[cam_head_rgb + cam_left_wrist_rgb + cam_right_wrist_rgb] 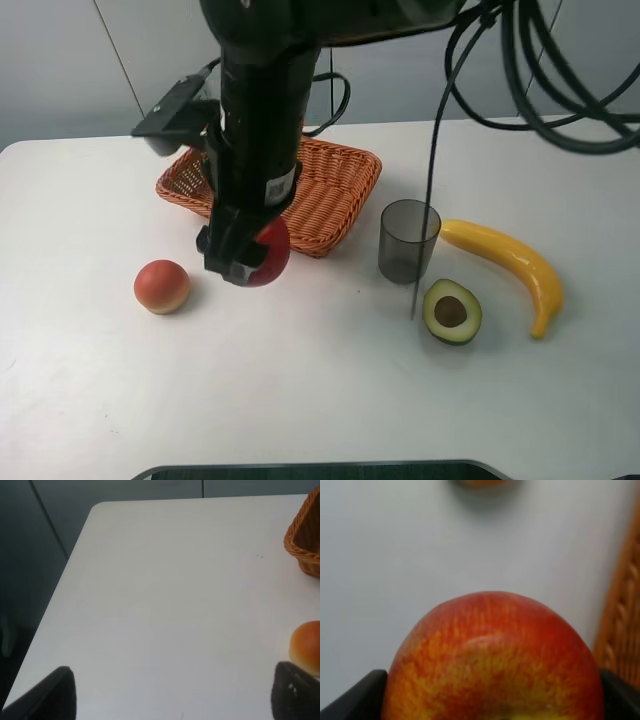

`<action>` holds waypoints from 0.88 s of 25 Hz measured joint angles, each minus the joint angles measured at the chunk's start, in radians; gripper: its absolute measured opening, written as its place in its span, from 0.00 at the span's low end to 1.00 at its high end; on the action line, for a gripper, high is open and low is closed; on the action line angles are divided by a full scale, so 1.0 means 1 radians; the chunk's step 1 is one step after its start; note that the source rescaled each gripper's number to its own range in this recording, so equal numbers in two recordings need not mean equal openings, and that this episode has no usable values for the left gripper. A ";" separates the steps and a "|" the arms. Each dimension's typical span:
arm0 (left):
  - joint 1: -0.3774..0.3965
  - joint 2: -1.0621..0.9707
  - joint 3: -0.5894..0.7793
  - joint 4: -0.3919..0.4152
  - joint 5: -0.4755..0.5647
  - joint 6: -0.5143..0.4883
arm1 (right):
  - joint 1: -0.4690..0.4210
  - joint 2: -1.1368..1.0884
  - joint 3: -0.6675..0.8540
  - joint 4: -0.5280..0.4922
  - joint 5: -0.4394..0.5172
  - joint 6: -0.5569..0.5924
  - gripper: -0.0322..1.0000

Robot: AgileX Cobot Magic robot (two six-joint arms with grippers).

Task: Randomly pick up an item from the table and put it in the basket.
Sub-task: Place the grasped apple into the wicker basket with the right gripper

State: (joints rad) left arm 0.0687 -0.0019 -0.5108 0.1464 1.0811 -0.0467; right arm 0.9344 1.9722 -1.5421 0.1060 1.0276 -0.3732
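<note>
Your right claw (245, 262) is clamped on the apple (272, 252), which fills the gap between its jaws. The basket (335, 190) lies just beside that claw on the desk (300, 390). Your left claw (172, 695) is spread wide and holds nothing, with the orange-pink fruit (306, 645) close by it.

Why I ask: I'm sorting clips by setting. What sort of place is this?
Likely a robot lab bench: bare white tabletop, black dangling cables, staged items like the orange-brown woven wicker basket.
</note>
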 joint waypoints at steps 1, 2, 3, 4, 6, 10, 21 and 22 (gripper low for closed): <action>0.000 0.000 0.000 0.000 0.000 0.000 | -0.014 -0.016 0.000 0.009 0.009 0.023 0.05; 0.000 0.000 0.000 0.000 0.000 0.000 | -0.032 -0.027 0.000 0.012 0.018 0.054 0.05; 0.000 0.000 0.000 0.000 0.000 0.000 | -0.052 -0.038 0.000 0.012 0.026 0.085 0.05; 0.000 0.000 0.000 0.000 0.000 0.000 | -0.069 -0.051 0.000 0.012 0.035 0.106 0.05; 0.000 0.000 0.000 0.000 0.000 0.000 | -0.114 -0.069 0.000 0.012 0.045 0.155 0.05; 0.000 0.000 0.000 0.000 0.000 0.000 | -0.200 -0.096 0.000 0.012 0.046 0.231 0.05; 0.000 0.000 0.000 0.000 0.000 0.000 | -0.284 -0.092 0.000 -0.020 -0.144 0.354 0.05; 0.000 0.000 0.000 0.000 0.000 0.000 | -0.284 -0.084 0.000 -0.020 -0.170 0.357 0.05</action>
State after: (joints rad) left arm 0.0687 -0.0019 -0.5108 0.1464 1.0811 -0.0467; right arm 0.6500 1.8886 -1.5421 0.0863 0.8575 -0.0167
